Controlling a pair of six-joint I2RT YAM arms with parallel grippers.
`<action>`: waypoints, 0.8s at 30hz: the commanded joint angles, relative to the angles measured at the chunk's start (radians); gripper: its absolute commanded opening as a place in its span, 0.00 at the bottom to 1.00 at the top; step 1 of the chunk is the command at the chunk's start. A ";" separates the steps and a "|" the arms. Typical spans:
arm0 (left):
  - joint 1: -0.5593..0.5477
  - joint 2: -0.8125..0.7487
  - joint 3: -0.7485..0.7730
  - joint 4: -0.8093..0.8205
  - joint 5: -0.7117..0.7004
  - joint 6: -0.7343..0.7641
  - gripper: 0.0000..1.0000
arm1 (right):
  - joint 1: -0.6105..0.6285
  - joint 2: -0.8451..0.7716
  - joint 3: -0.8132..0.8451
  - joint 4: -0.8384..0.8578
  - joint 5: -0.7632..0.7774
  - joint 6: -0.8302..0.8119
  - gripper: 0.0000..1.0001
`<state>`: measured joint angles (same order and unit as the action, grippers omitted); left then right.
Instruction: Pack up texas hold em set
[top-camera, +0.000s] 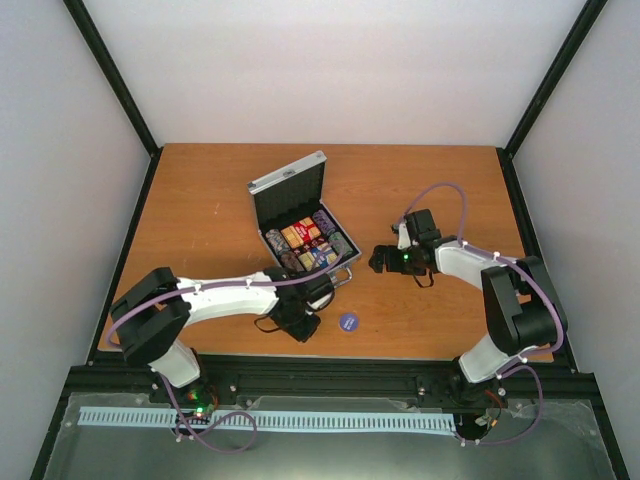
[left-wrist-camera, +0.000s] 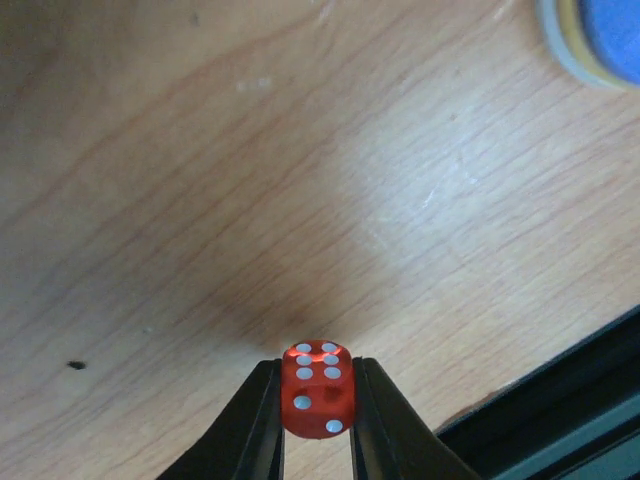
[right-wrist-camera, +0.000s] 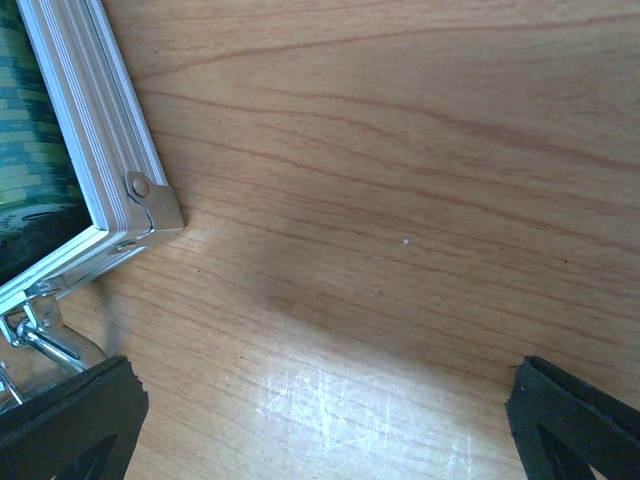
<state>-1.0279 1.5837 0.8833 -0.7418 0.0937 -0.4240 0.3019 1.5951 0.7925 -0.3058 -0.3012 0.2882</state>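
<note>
The silver case (top-camera: 289, 192) stands open around the middle of the table (top-camera: 205, 215), its lid raised toward the far edge. Chip stacks (top-camera: 276, 243) and a red-orange card box (top-camera: 293, 236) sit in its black-lined tray. A blue-purple disc (top-camera: 348, 321) lies flat on the wood between the case and the near edge. Just left of the disc, the left gripper (top-camera: 302, 324) pinches a tiny red die (left-wrist-camera: 317, 388) between its black fingers (left-wrist-camera: 255, 432), the six-pip face toward the wrist camera. Whether the die touches the wood cannot be told. The right gripper (right-wrist-camera: 320, 425) hovers over bare wood just beside the case's near right corner, its jaws spread wide with nothing between them.
</note>
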 joint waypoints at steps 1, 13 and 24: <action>-0.009 -0.033 0.134 -0.126 -0.074 0.070 0.15 | 0.017 0.082 -0.049 -0.132 -0.010 0.020 1.00; 0.297 0.110 0.406 -0.127 -0.153 0.343 0.16 | 0.017 0.097 -0.031 -0.128 -0.005 0.016 1.00; 0.411 0.345 0.612 -0.075 -0.138 0.438 0.16 | 0.016 0.144 -0.009 -0.123 -0.002 0.010 1.00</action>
<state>-0.6384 1.8919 1.4448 -0.8364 -0.0490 -0.0441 0.3073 1.6455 0.8463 -0.3107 -0.3054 0.2874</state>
